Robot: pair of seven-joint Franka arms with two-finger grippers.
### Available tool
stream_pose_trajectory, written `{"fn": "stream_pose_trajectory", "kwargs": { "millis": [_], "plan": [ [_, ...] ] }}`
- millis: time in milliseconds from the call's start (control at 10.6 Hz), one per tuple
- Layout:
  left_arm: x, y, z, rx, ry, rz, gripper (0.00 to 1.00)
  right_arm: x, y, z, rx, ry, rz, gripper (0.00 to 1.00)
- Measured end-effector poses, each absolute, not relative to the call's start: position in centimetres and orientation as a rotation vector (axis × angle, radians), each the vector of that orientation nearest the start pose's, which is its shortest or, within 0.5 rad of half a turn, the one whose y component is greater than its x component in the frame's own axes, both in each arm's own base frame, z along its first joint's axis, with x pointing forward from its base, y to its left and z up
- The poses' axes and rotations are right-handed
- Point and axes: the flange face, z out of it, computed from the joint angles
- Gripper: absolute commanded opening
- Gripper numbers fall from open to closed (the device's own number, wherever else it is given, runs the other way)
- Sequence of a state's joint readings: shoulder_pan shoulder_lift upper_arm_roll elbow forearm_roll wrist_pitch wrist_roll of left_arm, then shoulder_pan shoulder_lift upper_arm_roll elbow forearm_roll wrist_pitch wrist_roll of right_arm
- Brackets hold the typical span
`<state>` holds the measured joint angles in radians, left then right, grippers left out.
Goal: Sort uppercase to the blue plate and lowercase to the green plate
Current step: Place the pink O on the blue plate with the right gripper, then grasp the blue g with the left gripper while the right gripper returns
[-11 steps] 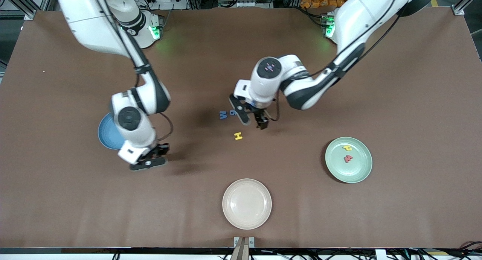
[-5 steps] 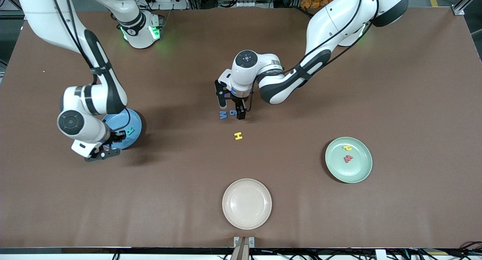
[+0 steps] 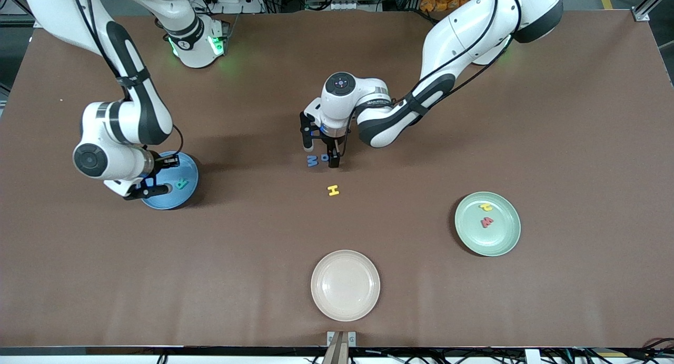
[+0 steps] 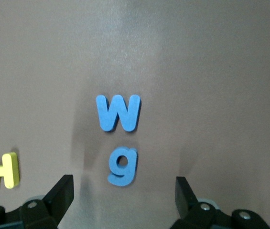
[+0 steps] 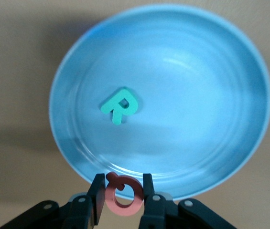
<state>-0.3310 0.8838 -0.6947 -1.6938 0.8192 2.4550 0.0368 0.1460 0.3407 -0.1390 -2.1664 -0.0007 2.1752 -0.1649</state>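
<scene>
Fingers of the right gripper pinch the pinkish-red Q, held above the rim of the blue plate, which lies toward the right arm's end of the bench. On that plate rests the teal-green R. Fingers of the left gripper stand spread, one on each side of the blue g, low over the middle of the bench. Just beside the g lies the blue W, and the yellow H lies nearer to the front camera than both, apart from them. Whether the spread fingers touch the g cannot be told. Toward the left arm's end of the bench sits the green plate, holding the yellow u and the red w, close together but apart. A cream plate sits nearest the front camera, near the bench's middle.
</scene>
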Motion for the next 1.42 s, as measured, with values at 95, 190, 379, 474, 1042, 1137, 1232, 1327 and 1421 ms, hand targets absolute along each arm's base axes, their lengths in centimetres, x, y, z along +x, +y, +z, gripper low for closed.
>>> {"fn": "stream_pose_trajectory", "kwargs": {
  "millis": [95,190,379,474,1042,1137,1232,1327,1421],
  "plan": [
    [39.8,-55.3,18.0,-2.358,2.129,-0.254,0.87,52.2,0.2,20.9,-3.11,-0.269,0.513,1.0],
    [39.6,-55.5,17.7,-2.35,2.139,-0.25,0.86,52.1,0.2,20.8,-3.109,-0.265,0.509,1.0],
    [39.2,-55.9,17.4,-2.34,2.155,-0.246,0.81,52.2,0.4,20.9,-3.091,-0.226,0.496,1.0],
    [39.1,-56.1,17.2,-2.337,2.161,-0.246,0.79,52.4,0.5,21.0,-3.088,-0.219,0.484,1.0],
    [39.4,-56.1,16.9,-2.339,2.154,-0.247,0.39,53.9,2.1,26.0,-3.011,-0.095,0.375,0.99],
    [39.5,-56.1,16.9,-2.34,2.151,-0.251,0.24,54.0,2.2,26.7,-3.005,-0.086,0.36,0.99],
    [40.1,-56.1,17.2,-2.345,2.14,-0.262,0.0,54.0,2.2,27.0,-3.005,-0.07,0.352,0.99],
    [40.3,-56.1,17.4,-2.348,2.136,-0.268,0.0,54.0,2.6,27.2,-3.007,-0.035,0.349,0.98],
    [40.4,-56.1,17.5,-2.354,2.129,-0.27,0.0,53.9,4.0,27.3,-3.011,0.006,0.354,0.98]
  ]
}}
